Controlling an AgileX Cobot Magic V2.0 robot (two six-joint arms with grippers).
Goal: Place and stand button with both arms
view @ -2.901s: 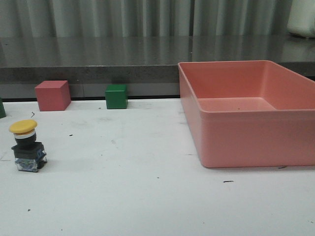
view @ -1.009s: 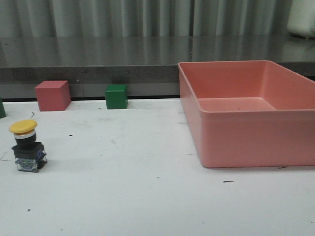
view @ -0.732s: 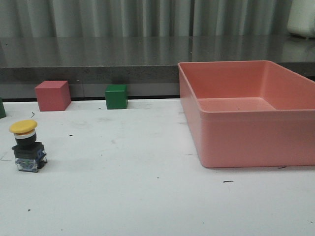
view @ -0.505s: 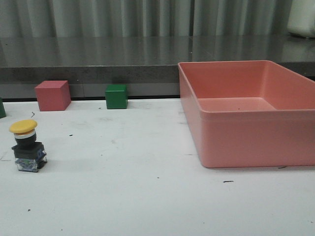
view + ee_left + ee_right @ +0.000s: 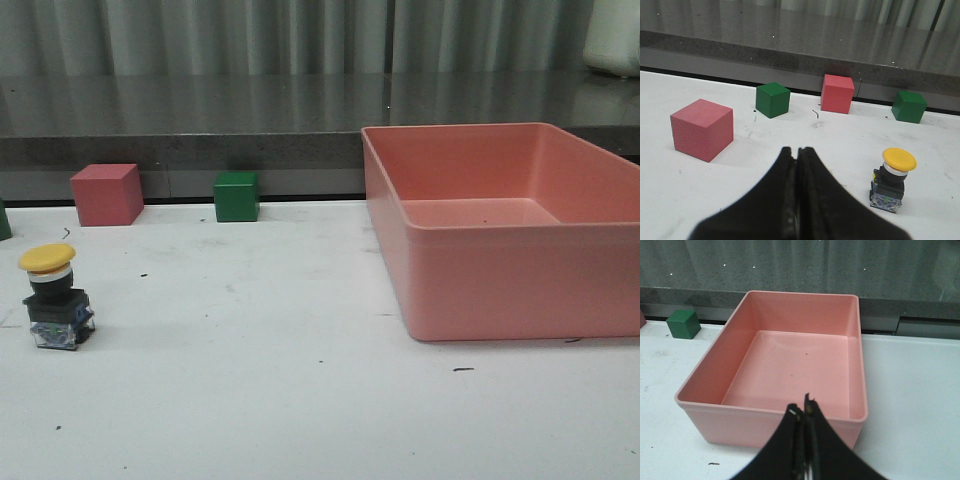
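Note:
The button (image 5: 57,297) stands upright on the white table at the left, yellow cap on top, dark base with a clear bluish bottom. It also shows in the left wrist view (image 5: 891,180), a little ahead and to one side of my left gripper (image 5: 796,149), which is shut and empty. My right gripper (image 5: 802,407) is shut and empty, just in front of the near wall of the pink bin (image 5: 765,415). Neither arm shows in the front view.
The pink bin (image 5: 500,275) is at the right of the table, with nothing in it. A red cube (image 5: 106,194) and a green cube (image 5: 236,196) sit along the back edge. The left wrist view shows another red cube (image 5: 702,129) and another green cube (image 5: 772,99).

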